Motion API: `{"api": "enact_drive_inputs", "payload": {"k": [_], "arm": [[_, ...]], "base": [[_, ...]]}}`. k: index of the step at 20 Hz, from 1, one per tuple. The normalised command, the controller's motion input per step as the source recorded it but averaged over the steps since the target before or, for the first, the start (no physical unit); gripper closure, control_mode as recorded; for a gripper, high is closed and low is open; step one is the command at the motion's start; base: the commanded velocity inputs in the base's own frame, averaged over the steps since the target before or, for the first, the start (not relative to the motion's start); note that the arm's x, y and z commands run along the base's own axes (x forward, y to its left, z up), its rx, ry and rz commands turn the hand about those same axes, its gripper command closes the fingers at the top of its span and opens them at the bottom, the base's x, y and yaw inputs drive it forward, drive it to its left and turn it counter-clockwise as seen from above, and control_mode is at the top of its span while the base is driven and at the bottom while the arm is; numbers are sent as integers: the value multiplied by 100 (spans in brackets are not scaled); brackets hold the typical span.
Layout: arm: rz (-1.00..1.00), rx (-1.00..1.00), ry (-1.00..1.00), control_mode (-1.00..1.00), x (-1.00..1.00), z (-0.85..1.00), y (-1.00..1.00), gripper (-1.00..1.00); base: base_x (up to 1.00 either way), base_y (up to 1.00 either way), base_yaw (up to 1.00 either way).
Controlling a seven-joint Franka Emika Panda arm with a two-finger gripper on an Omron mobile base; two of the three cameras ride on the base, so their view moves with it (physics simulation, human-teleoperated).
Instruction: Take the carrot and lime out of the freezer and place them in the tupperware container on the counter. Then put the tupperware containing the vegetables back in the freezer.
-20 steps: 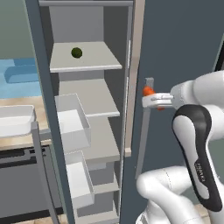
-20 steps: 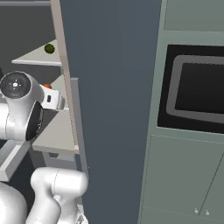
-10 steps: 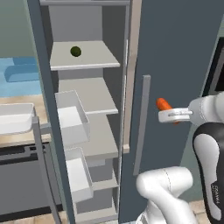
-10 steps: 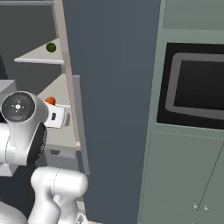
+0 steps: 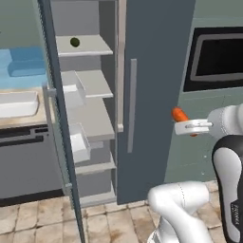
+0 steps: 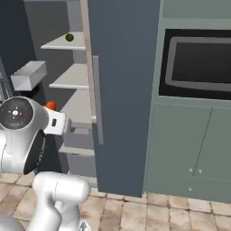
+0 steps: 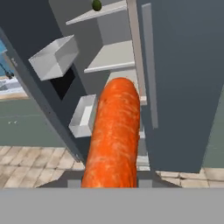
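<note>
Step in hand, by my read: carrot leg of the job, mid-carry. Your gripper (image 5: 184,124) is clenched on the carrot (image 5: 179,114), held out in the air in front of the closed slate-blue door panel, clear of the freezer (image 5: 90,109) shelves; hand view has the carrot (image 7: 114,135) running straight up from between the tips, so grip looks square. Lime (image 5: 74,42) not fetched yet, sits alone on the top shelf w/ nothing near it; also seen at top of hand view (image 7: 96,5) and from the right base cam (image 6: 69,37). Tupperware container (image 5: 18,103) waits on the counter (image 5: 42,114), left of the open freezer door, looks empty as far as I can tell. Next move calls for: swing the arm (prob. w/ some base travel) left past the open door edge, get over the tray, lower, then let go; watch the door edge and white door bins (image 5: 79,147) on the way. Count: 1 carrot, 1 lime, 1 tupperware, 1 freezer, 2 door bins visible, 1 gripper.
</note>
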Motion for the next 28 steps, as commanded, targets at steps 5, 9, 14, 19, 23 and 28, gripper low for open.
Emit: {"api": "enact_drive_inputs", "payload": {"k": [5, 9, 14, 19, 23, 28], "arm": [[0, 0, 0, 100, 0, 0, 0, 100], [0, 0, 0, 100, 0, 0, 0, 100], [0, 0, 0, 100, 0, 0, 0, 100], [0, 0, 0, 100, 0, 0, 0, 100], [0, 0, 0, 100, 0, 0, 0, 100], [0, 0, 0, 100, 0, 0, 0, 100]], "base": [[-92, 62, -1], [-33, 100, 0], [0, 100, 0], [0, 100, 0], [10, 100, 0], [53, 79, -8]]}}
